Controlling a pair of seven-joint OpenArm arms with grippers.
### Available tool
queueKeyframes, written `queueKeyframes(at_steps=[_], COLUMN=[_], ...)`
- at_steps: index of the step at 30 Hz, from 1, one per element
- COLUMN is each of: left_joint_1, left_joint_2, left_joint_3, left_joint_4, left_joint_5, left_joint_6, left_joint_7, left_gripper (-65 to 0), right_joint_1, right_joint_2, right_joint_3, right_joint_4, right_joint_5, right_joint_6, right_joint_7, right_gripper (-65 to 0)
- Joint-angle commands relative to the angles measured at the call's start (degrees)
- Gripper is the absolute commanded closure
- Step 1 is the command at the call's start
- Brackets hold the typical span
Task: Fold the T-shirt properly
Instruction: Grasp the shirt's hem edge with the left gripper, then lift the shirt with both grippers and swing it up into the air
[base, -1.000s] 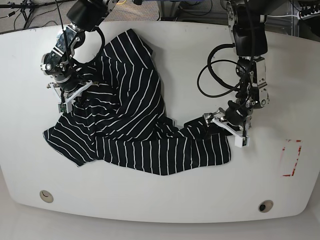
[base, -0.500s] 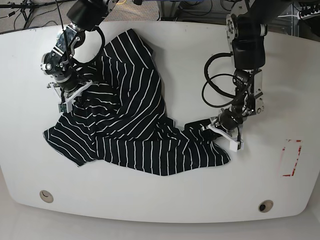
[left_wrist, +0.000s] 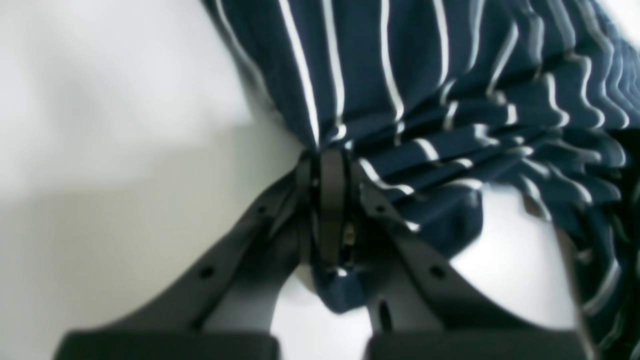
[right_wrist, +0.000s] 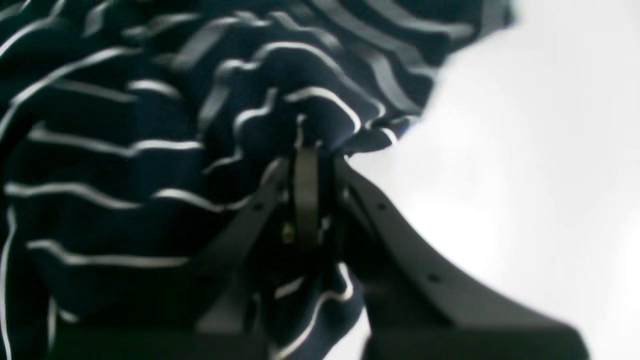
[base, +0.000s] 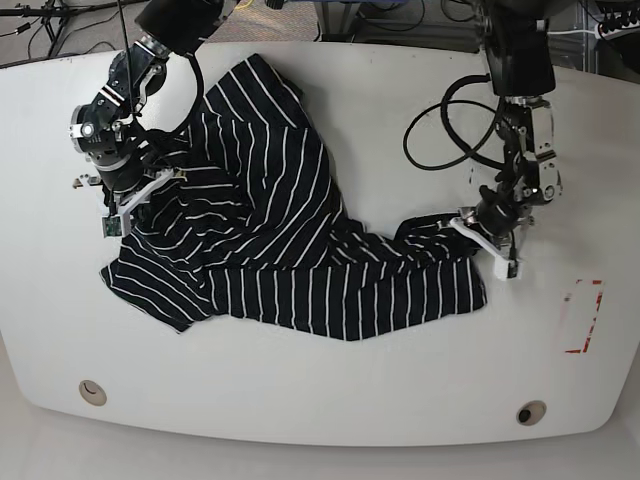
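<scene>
The T-shirt, black with thin white stripes, lies crumpled across the white table. My left gripper is on the right of the base view, at the shirt's right edge. In the left wrist view the left gripper is shut on a bunched fold of the T-shirt. My right gripper is on the left of the base view, at the shirt's left side. In the right wrist view the right gripper is shut on a pinch of the T-shirt.
A red tape rectangle marks the table at the right. Two round holes sit near the front edge. A black cable loop hangs from the left arm above the table.
The left gripper shut on the shirt's right edge and moved right and slightly up, dragging the cloth wider. The right gripper, still shut on fabric, shifted a little left.
</scene>
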Motion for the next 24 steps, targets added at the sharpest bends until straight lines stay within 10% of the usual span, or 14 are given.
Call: queueKeyframes(at_steps=[1,24], left_joint_1=[-0.7,6.8], left_joint_2=[-2.7,-10.0], left_joint_3=[-0.1,-5.1], left_joint_4=[6.1,35.2], left_joint_5=[-1.1,-0.7], left_joint_6=[-0.4,-0.4], left_joint_7=[-2.1,-2.1], left_gripper=[0.0,0.0], right_joint_1=[1.9,7.4], right_joint_2=[1.7,4.4], right_joint_3=[-0.2,-8.2], right_joint_4=[1.9,6.0], right_joint_5=[0.5,0.5], right_joint_6=[0.3,0.3], right_joint_7=[0.7,0.7], right_gripper=[-0.5,-0.5])
